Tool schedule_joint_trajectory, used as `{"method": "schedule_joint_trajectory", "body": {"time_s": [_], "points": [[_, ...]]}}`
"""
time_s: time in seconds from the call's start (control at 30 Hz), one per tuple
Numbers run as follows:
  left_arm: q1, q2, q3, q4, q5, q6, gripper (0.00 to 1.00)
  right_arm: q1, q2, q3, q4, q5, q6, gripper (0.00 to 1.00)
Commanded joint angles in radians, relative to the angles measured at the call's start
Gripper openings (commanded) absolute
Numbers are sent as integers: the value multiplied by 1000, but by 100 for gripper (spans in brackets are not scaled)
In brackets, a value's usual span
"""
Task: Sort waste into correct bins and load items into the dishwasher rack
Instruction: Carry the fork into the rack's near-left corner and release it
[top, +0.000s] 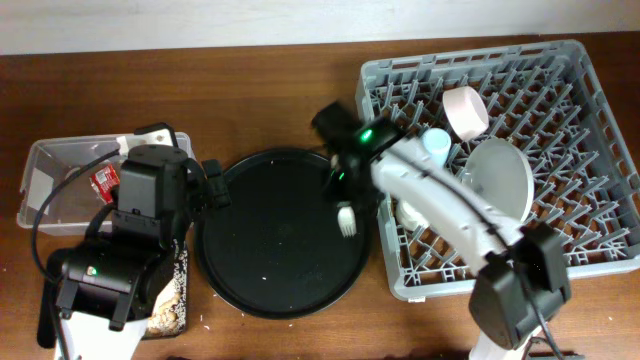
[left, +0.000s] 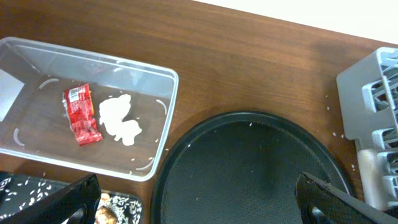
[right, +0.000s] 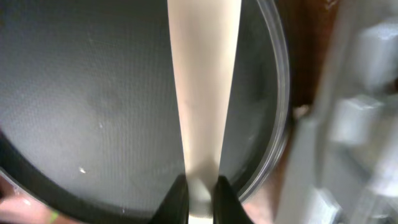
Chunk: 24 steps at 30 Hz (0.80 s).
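My right gripper (top: 341, 186) is shut on the white fork (top: 347, 218) and holds it over the right edge of the large round black tray, beside the grey dishwasher rack (top: 560, 80). In the right wrist view the fork handle (right: 202, 81) runs up from the shut fingers (right: 200, 196). The rack holds a pinkish-white bowl (top: 465, 110), a light blue cup (top: 435, 142) and a pale grey plate (top: 500, 180). The clear tub (left: 37, 53) holds the red wrapper (left: 81, 115) and the white tissue (left: 120, 119). My left gripper (left: 199, 205) is open and empty, between the tub and the round tray.
The large round black tray (top: 280, 240) lies mid-table with a few crumbs. The shallow black tray with brownish food scraps (top: 172, 295) sits under my left arm, and shows in the left wrist view (left: 115, 208). The rack's corner (left: 367, 93) is at the right.
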Motion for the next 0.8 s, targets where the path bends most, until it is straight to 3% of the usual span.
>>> {"method": "schedule_joint_trajectory", "body": {"time_s": [0.0, 0.17, 0.57, 0.63, 0.77], "points": [[3, -3, 13, -1, -14, 8, 99, -145, -32, 167, -96, 13, -127, 8], [3, -3, 13, -1, -14, 8, 99, -336, -16, 202, -80, 13, -322, 9], [3, -3, 13, -1, -14, 8, 99, -315, 137, 201, -28, 13, -381, 10], [3, -3, 13, -1, -14, 8, 99, -301, 141, 201, -16, 13, -381, 13], [3, -3, 13, -1, -14, 8, 99, -296, 141, 201, -4, 13, -381, 35]]}}
